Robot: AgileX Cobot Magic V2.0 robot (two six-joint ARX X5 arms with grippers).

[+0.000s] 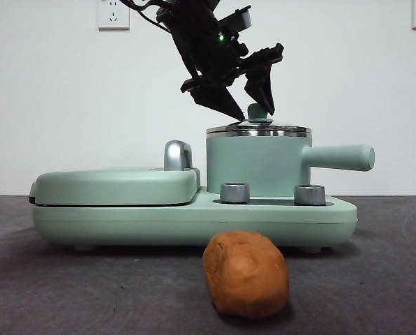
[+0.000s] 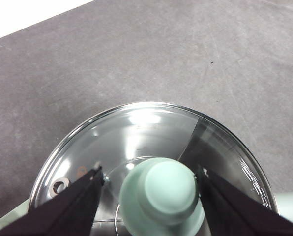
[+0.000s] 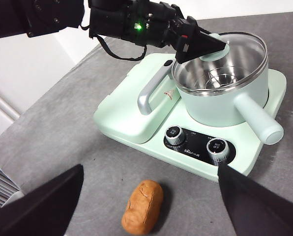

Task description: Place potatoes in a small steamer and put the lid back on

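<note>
The mint-green small steamer [image 1: 257,164] [image 3: 220,103] stands on the right half of its base with the glass lid [image 1: 258,130] [image 2: 136,132] resting on it. My left gripper [image 1: 255,114] [image 2: 150,172] [image 3: 205,46] reaches down from above, open, one jaw on each side of the lid's green knob [image 2: 161,194] with small gaps. An orange-brown potato [image 1: 246,274] [image 3: 143,206] lies on the dark table in front of the base. My right gripper [image 3: 150,168] hovers open above the table near the potato, holding nothing.
A flat mint-green griddle cover [image 1: 117,185] with a steel handle [image 1: 178,155] fills the left half of the base. Two steel dials [image 1: 234,192] [image 1: 309,195] sit on the front. The steamer's side handle [image 1: 337,157] points right. The table edge [image 3: 48,88] lies beyond the griddle side.
</note>
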